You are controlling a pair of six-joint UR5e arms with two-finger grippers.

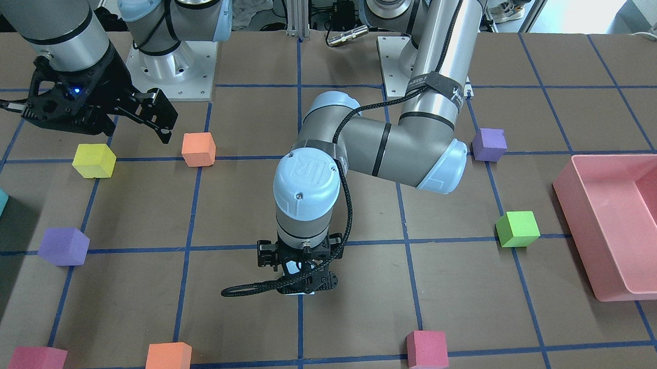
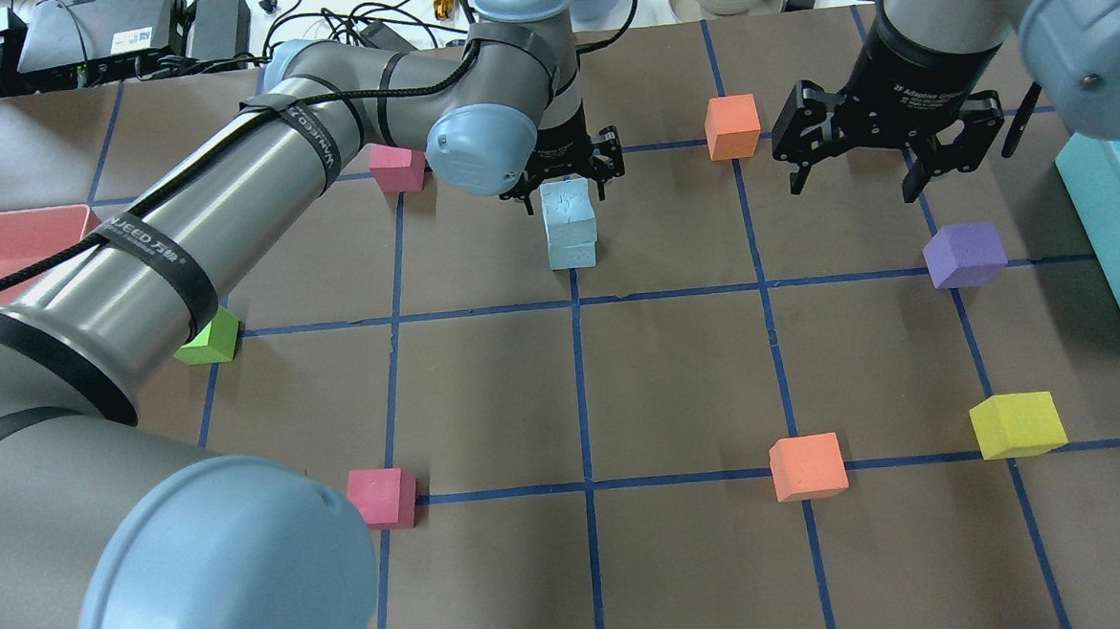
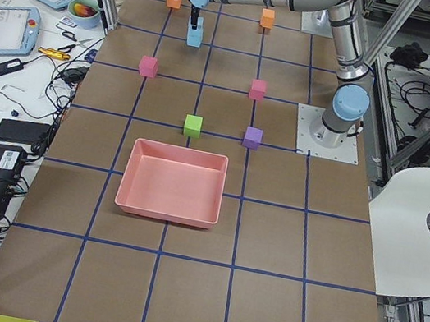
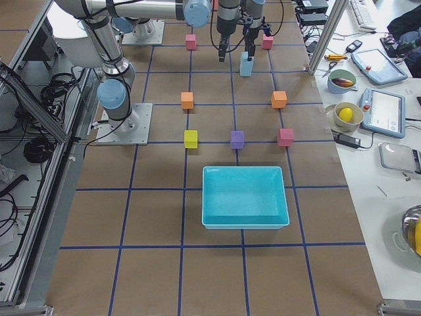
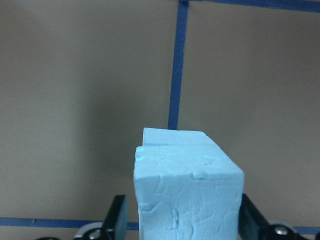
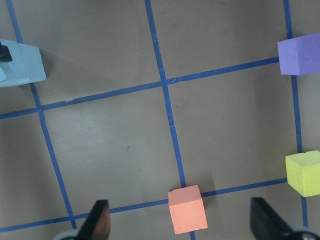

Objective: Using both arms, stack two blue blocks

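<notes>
**Stack looking built, release under way**

Reaching in from the left to the far middle of the table (image 2: 488,395) with the left gripper (image 2: 564,188), fingers (image 5: 118,220) flanking the upper blue block (image 2: 569,210); letting go. Resting that cube squarely on the lower blue block (image 2: 572,254), itself on the table. Hovering further right with the right gripper (image 2: 852,184), spread wide and empty. Probably remaining: lifting clear.
</notes>
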